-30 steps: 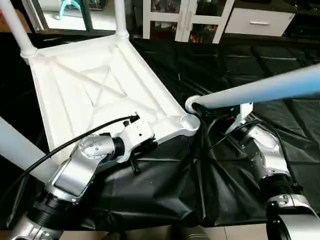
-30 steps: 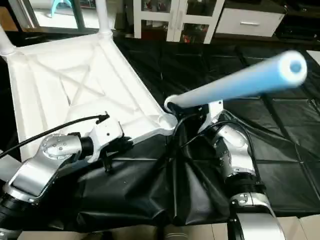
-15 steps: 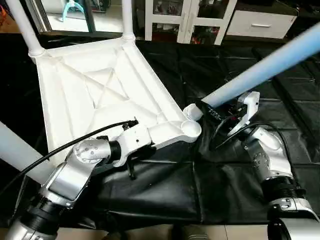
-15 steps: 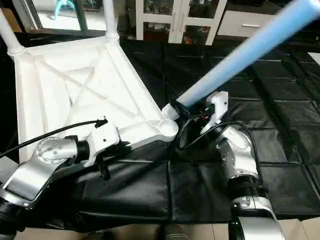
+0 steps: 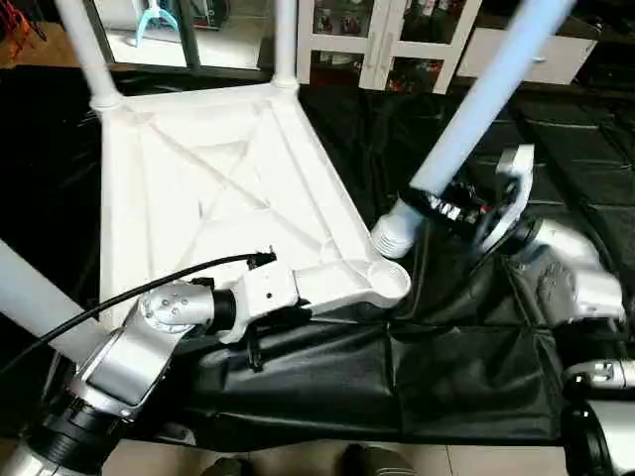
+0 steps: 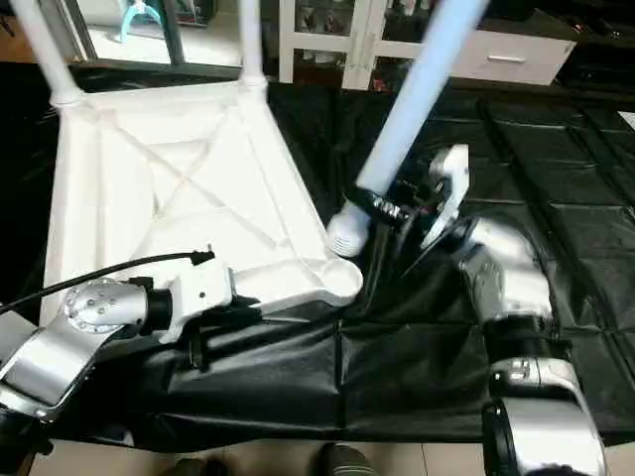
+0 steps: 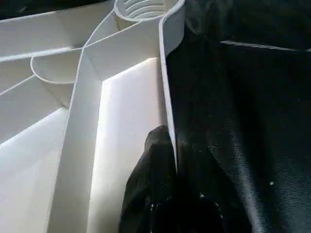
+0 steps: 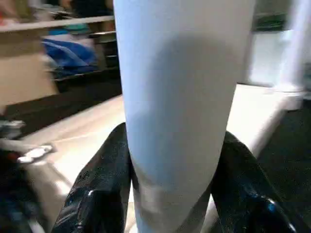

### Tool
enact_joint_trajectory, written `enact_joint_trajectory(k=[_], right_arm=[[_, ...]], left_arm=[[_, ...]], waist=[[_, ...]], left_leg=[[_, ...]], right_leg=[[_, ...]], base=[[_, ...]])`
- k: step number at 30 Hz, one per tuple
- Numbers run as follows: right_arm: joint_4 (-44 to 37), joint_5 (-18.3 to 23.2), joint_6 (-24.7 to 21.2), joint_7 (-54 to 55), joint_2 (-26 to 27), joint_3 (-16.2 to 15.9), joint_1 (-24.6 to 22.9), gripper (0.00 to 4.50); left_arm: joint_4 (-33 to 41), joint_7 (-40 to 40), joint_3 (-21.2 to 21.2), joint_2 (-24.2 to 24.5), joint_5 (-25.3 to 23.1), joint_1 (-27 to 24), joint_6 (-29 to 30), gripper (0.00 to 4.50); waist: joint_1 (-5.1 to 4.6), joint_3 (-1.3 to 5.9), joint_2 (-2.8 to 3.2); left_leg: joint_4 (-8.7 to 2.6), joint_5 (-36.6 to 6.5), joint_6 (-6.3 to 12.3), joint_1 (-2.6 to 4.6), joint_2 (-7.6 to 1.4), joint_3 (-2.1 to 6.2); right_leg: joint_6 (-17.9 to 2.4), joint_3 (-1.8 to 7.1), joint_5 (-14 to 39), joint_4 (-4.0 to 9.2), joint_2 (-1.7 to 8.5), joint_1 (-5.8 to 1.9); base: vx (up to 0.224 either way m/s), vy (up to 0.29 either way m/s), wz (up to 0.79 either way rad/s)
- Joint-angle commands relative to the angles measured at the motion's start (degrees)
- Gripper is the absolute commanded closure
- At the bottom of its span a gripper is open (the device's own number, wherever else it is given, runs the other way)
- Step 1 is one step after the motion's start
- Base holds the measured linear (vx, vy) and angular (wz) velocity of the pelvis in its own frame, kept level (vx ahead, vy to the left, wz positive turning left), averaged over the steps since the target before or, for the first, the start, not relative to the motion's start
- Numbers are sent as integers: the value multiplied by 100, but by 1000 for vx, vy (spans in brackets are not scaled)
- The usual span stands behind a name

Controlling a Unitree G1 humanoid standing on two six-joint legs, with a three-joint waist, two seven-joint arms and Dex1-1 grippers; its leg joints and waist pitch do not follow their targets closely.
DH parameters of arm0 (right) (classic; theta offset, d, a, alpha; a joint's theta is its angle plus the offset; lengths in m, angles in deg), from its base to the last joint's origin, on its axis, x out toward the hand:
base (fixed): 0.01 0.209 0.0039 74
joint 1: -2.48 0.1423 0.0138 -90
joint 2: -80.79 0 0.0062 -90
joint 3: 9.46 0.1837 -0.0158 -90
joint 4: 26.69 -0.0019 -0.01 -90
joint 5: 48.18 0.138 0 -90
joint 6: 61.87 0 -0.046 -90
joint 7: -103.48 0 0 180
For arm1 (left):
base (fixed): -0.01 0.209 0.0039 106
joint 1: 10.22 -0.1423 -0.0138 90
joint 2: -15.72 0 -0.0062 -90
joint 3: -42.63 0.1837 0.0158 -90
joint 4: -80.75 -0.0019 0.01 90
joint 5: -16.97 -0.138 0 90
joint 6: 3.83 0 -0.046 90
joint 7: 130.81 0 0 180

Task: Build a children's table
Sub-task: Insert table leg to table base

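Left eye view, white ribbed tabletop (image 5: 198, 188) upturned

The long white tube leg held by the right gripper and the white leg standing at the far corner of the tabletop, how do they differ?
The held white tube leg leans, its ridged end beside the open near corner socket, not in it; the far corner leg stands upright, seated in its socket. The right gripper clamps the held leg between black fingers; nothing grips the far leg. Both are white tubes.

Even indoor light glares off the white table top (image 5: 198, 188); the close leg (image 8: 180, 97) is blurred.
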State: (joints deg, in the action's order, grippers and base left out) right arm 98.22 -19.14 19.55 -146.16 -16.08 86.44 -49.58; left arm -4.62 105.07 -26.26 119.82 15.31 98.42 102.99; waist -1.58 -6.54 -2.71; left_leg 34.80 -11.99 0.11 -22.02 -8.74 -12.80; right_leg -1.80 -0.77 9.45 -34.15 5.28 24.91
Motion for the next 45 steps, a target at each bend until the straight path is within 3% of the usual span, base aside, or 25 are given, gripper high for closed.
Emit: enact_joint_trajectory(k=[1, 5, 6, 12, 17, 22, 37, 45], right_arm=[[-248, 227, -239, -145, -102, 48, -21, 268], [-783, 482, -960, -527, -269, -74, -294, 268], [-805, 463, -959, -556, -282, -100, -320, 268], [-1060, 143, -811, -877, -473, -371, -605, 268], [-1225, -35, -690, -985, -656, -473, -738, 269], [-1045, -231, -314, -905, -659, -453, -689, 269], [-484, -699, 430, -1009, -674, -616, -880, 269], [-286, -636, 289, -858, -583, -547, -1102, 269]], left_arm=[[-208, 185, 410, -91, -18, -140, -139, 450], [-260, 195, 435, -98, -41, -129, -176, 450], [-265, 192, 438, -98, -41, -127, -183, 450], [-341, 170, 443, -114, -122, -105, -338, 450], [-430, 179, 428, -103, -185, -111, -466, 450], [-470, 220, 427, -94, -188, -102, -496, 450], [-494, 314, 433, -33, -224, -106, -496, 450], [-538, 293, 424, -34, -247, -91, -534, 450]], waist=[[-21, 432, -58], [28, 418, -49], [34, 417, -51], [29, 408, -54], [31, 414, -48], [27, 404, -57], [20, 391, -48], [17, 403, -36]], left_leg=[[-356, 67, 1085, 167, -449, 179], [-367, 11, 1004, 176, -443, 182], [-368, 18, 997, 177, -445, 184], [-374, -180, 874, 164, -440, 192], [-364, -81, 924, 162, -438, 190], [-370, -278, 852, 162, -439, 192], [-376, -374, 867, 157, -440, 197], [-394, -504, 779, 166, -447, 205]], right_leg=[[-1614, 174, 378, 229, 263, -292], [-1525, 176, 530, 238, 254, -291], [-1515, 172, 523, 241, 251, -291], [-1467, 174, 765, 278, 260, -279], [-1491, 172, 582, 259, 258, -282], [-1446, 173, 871, 289, 265, -271], [-1438, 165, 958, 303, 259, -269], [-1403, 161, 1040, 318, 255, -273]], base=[[0, 0, 0], [0, 0, 0], [0, 0, 0], [0, 0, 0], [0, 0, 0], [0, 0, 0], [0, 0, 0], [0, 0, 0]])
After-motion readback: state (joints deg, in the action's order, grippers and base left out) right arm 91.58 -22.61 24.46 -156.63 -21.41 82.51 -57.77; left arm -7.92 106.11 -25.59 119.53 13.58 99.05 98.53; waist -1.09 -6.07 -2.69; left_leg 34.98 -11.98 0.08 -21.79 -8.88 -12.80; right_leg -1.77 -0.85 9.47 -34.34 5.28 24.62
